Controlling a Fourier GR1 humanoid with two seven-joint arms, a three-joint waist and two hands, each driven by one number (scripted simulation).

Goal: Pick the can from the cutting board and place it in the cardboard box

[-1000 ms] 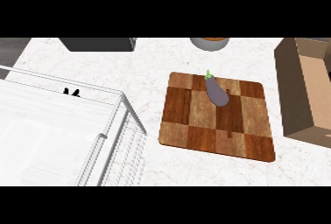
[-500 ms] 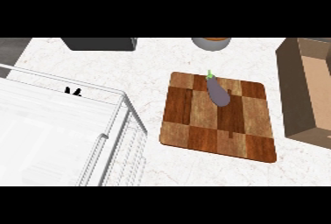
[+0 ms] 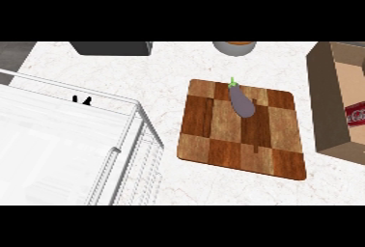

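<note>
The red can point(image 3: 357, 115) is inside the cardboard box point(image 3: 324, 106) at the right, half cut off by the edge of view. The wooden cutting board point(image 3: 228, 140) mid-bench point(image 3: 178, 181) only carries a purple eggplant point(image 3: 242, 102) near its far end. There's a white wire rack point(image 3: 71, 144) on the left. The black bit at its far edge looks like the left hand point(image 3: 82, 100), but I can't tell how open it is. The right hand isn't in sight.

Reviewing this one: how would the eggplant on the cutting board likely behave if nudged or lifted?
The eggplant is rounded and elongated, lying on its side on the cutting board, so a sideways nudge would probably roll it. Its skin appears smooth, so it may be slippery. It seems stiff rather than floppy, keeping a straight shape.
</note>
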